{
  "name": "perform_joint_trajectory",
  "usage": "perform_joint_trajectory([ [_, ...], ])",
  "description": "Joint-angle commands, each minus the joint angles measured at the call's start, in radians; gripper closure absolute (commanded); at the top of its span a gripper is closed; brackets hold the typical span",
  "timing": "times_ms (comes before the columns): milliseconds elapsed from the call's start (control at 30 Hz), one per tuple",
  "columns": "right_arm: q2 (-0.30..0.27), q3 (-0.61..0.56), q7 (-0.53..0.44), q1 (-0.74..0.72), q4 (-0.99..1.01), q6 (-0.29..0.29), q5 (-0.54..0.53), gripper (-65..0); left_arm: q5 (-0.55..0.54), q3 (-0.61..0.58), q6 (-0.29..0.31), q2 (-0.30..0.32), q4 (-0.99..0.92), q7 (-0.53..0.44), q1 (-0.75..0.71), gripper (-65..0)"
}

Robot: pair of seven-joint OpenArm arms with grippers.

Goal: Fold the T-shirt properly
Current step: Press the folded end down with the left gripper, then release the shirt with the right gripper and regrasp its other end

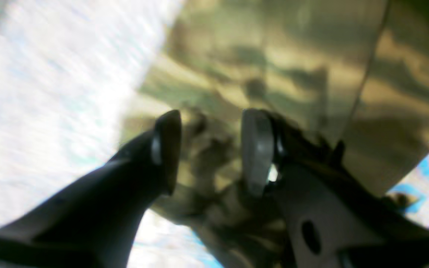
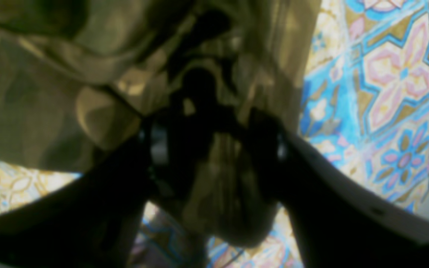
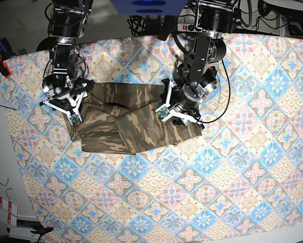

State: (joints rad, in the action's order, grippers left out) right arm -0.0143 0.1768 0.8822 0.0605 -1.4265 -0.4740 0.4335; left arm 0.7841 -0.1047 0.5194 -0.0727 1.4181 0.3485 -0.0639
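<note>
Both grippers are open at camouflage fabric.
Left gripper [image 1: 209, 149] and right gripper [image 2: 214, 149] are each open at one T-shirt [image 3: 126, 121], lying lengthwise left-to-right on the tablecloth [image 3: 232, 167].

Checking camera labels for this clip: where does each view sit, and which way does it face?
Left wrist: on the left arm, looking past the left gripper, open at T-shirt cloth.
Right wrist: on the right arm, right gripper open at bunched cloth.
Base: overhead, looking down on both arms and the tablecloth.
All views show the T-shirt.
</note>
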Motion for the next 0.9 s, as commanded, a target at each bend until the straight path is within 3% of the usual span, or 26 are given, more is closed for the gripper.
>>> perform_joint_trajectory([
  [0,0.004,0.013,-0.056,0.002,-0.003,0.018,0.000,-30.3,-0.007,0.013,-0.012,-0.005,-0.035,-0.015,0.036,-26.8],
  [167,0.006,0.073,-0.169,0.006,-0.145,0.018,0.000,-30.3,0.004,0.079,-0.012,-0.005,-0.214,-0.007,0.078,-26.7],
  [400,0.006,0.089,-0.314,-0.008,-0.299,0.018,0.000,-30.5,0.005,0.087,-0.012,0.050,-0.234,-0.006,0.028,-26.7],
  [533,0.006,0.077,-0.254,-0.089,-0.284,0.016,0.000,-31.1,0.005,0.092,-0.012,0.052,-0.236,-0.006,0.023,-26.7],
  [667,0.001,0.042,-0.166,-0.198,-0.145,0.013,0.000,-40.1,0.005,0.092,-0.012,0.052,-0.236,-0.006,0.023,-26.7],
  [767,0.001,0.042,-0.168,-0.232,-0.099,-0.085,0.000,-46.2,0.007,0.092,-0.012,0.052,-0.236,-0.006,0.023,-26.7],
  [800,0.001,0.051,-0.168,-0.250,-0.090,-0.130,-0.002,-46.8,0.007,0.092,-0.012,0.052,-0.236,-0.006,0.023,-26.7],
  [867,0.006,0.096,-0.168,-0.284,-0.076,-0.167,-0.002,-46.7,0.007,0.092,-0.012,0.052,-0.236,-0.006,0.023,-26.7],
])
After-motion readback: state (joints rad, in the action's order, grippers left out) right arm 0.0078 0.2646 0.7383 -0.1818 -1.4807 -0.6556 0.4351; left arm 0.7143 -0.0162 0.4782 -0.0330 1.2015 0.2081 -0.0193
